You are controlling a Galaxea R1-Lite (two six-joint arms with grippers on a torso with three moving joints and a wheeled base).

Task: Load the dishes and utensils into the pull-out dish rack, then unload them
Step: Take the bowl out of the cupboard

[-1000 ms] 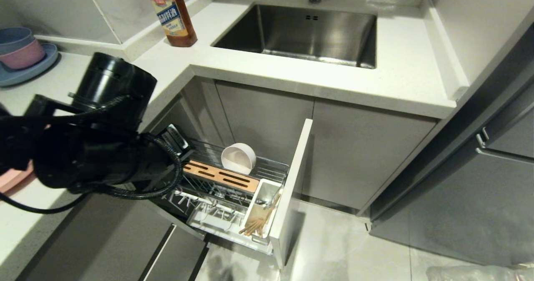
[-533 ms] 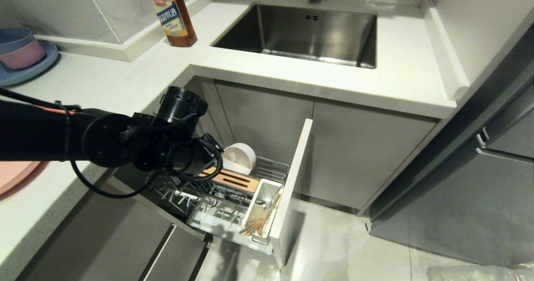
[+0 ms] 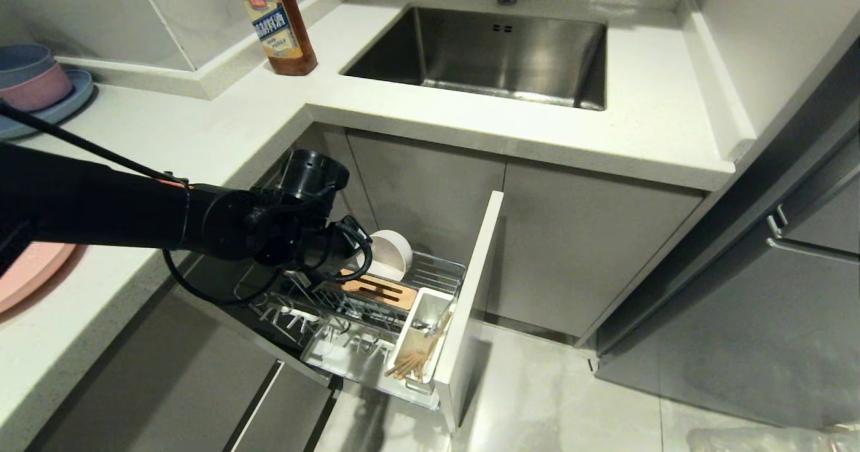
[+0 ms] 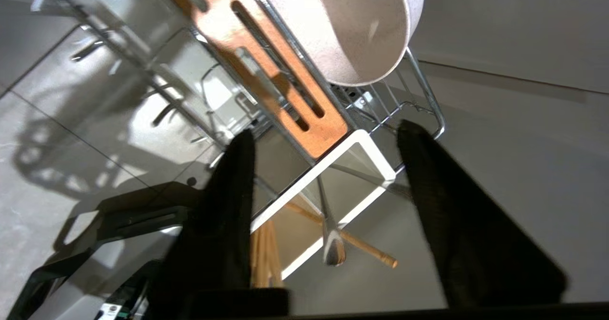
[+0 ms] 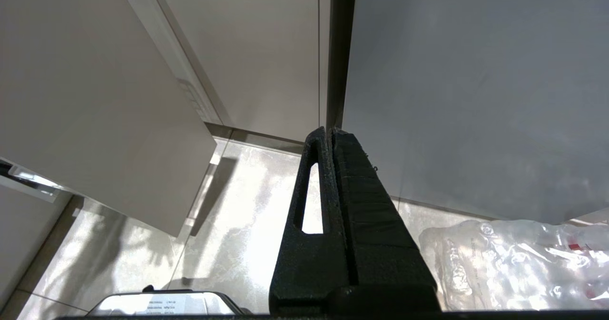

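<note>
The left gripper (image 4: 323,134) hangs over the pulled-out chrome wire dish rack (image 3: 440,274), its two black fingers (image 4: 228,187) spread apart with nothing between them, pointed down past the slotted light-wood block (image 3: 376,291) toward the white plastic utensil cup (image 3: 423,321) at the rack's front corner, just behind the narrow grey door front (image 3: 474,291). The cream-white round bowl (image 3: 391,254) stands on its edge in the wires at the rack's back end, just beyond the gripper. In the cup lean several long thin light-wood chopsticks (image 4: 266,253) and the slim long-handled metal spoon (image 4: 328,225), crossing one another. The large flat pink oval plate (image 3: 30,274) lies on the white countertop (image 3: 201,123) at its near left edge, well apart from the rack. The bowl looks stiff, smooth and breakable, probably light; its upper rim is the likeliest hold, one finger inside and one outside. The chopsticks and spoon are thin and slippery, best pinched near their upper ends. The right gripper (image 5: 330,134) is parked well above the floor, fingers pressed together, empty.
</note>
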